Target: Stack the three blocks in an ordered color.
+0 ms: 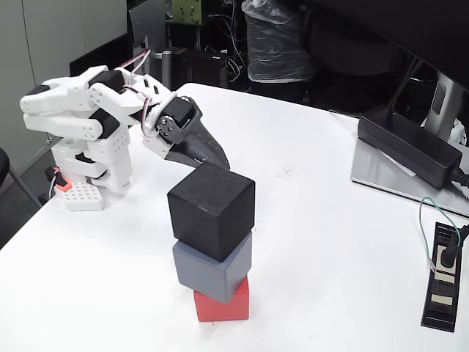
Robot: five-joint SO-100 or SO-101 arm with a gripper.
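In the fixed view the three blocks stand as one stack near the table's front: a red cube [222,304] at the bottom, a grey cube [212,269] on it, a black cube [212,210] on top, each turned a little from the one below. My gripper [220,160] sits just behind and left of the black cube, folded low on the white arm [88,110]. Its dark fingers lie together, nothing between them, and it is apart from the stack.
A small white perforated brick with an orange tab [79,195] lies by the arm's base at the left. A black box [408,144] on a monitor stand is at the right, with a power strip [442,273] near the right edge.
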